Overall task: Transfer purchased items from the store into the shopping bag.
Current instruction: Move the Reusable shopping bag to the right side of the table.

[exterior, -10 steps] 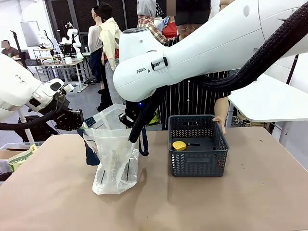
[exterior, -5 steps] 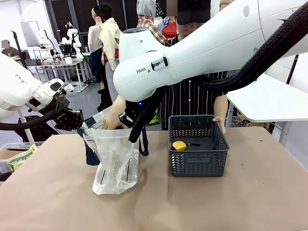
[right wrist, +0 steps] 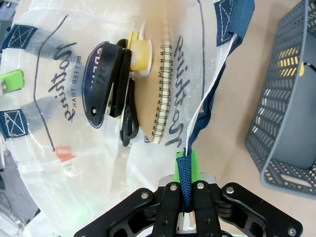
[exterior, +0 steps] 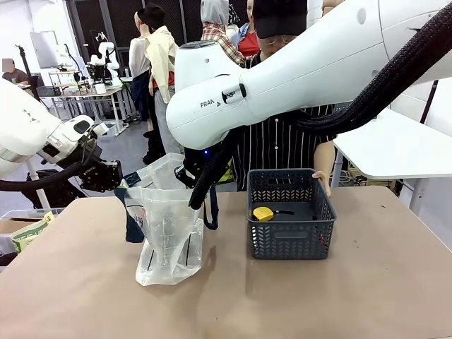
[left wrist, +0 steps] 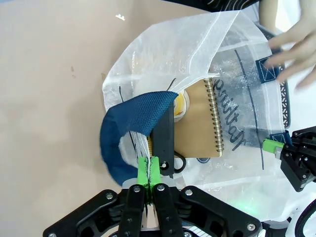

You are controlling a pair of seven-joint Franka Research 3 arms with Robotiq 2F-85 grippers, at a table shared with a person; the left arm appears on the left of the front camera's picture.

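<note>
On the front camera I see the shopping bag [exterior: 166, 233] standing upright on the table [exterior: 367, 296], a little left of the middle, with its mouth held open between my two arms. My left tool [left wrist: 149, 167] has its green pads pressed flat together on the bag's rim, right where one navy strap [left wrist: 129, 126] loops out. My right tool [right wrist: 186, 170] is pinched tight on the second strap [right wrist: 233, 12] at the opposite side of the mouth. Looking down into the bag from the left wrist, a tan spiral notebook [left wrist: 197, 121] lies against the printed wall. A yellow-topped container [left wrist: 180, 101] sits just beside the notebook's plain edge. A long black item [left wrist: 163, 131] lies alongside them, but I cannot make out what it is. To the right of the bag, near it but not touching, stands the dark grey basket [exterior: 289, 219], with a round yellow item [exterior: 263, 213] on its floor at the left side. A person's hand [exterior: 322, 178] rests at the basket's far right corner. Their other hand [left wrist: 291, 44], blurred, is by the far side of the bag's mouth.
</note>
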